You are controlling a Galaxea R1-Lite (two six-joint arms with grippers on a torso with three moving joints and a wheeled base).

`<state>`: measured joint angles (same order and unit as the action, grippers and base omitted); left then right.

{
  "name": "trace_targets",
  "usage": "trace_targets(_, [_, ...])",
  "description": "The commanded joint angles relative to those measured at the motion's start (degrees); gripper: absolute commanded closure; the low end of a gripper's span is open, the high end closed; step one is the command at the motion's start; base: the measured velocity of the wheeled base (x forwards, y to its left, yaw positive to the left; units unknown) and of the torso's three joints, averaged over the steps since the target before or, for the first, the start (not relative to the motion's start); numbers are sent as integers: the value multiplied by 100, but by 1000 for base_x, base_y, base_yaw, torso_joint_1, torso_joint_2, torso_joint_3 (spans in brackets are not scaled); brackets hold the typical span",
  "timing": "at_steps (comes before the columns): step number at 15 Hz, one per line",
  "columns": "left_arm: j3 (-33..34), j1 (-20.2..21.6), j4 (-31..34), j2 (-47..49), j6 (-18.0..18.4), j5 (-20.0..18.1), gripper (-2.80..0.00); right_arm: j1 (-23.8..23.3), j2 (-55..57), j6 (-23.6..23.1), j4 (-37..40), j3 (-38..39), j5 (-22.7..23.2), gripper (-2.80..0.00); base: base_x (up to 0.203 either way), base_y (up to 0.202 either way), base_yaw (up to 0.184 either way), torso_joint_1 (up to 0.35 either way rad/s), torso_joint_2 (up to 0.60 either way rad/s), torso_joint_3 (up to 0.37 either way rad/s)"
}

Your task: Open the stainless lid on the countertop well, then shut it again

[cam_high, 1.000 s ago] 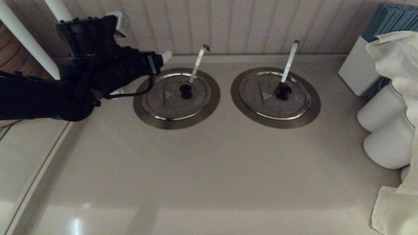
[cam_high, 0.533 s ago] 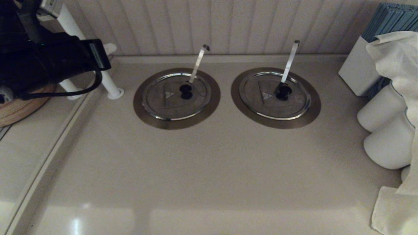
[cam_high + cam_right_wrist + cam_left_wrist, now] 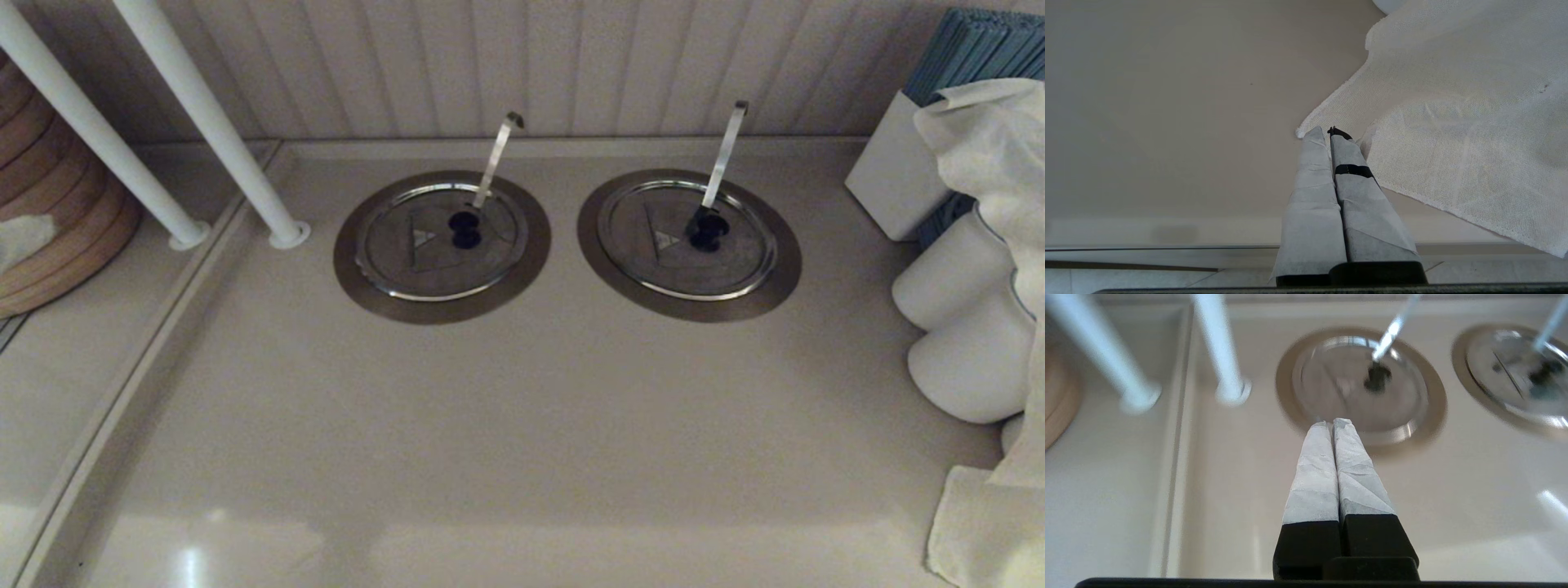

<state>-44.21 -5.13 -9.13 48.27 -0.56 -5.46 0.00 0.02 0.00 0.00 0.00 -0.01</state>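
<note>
Two round stainless lids sit flat in their countertop wells. The left lid (image 3: 424,253) with its black knob (image 3: 464,229) rests inside a brushed-steel collar (image 3: 359,282); a thin ladle handle (image 3: 496,158) sticks up through its slot. The right lid (image 3: 669,257) lies the same way. Neither arm shows in the head view. In the left wrist view my left gripper (image 3: 1336,422) is shut and empty, hovering above the counter short of the left lid (image 3: 1339,388). My right gripper (image 3: 1327,130) is shut, parked low near the counter's front by a white cloth (image 3: 1461,122).
Two white posts (image 3: 208,122) stand left of the wells beside a raised ledge and a wooden bowl (image 3: 49,237). White jars (image 3: 955,278), a white box (image 3: 894,171) and draped cloth (image 3: 992,163) crowd the right side.
My left arm has pulled back from beside the left lid, swung left and up, and left the head view. Both lids stay seated.
</note>
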Motion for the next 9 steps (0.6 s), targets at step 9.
trace_targets(9, [1622, 559, 2448, -4503, 340, -458, 0, 3, 0, 0, 0, 0, 1, 0, 0, 0, 0, 0, 0, 0])
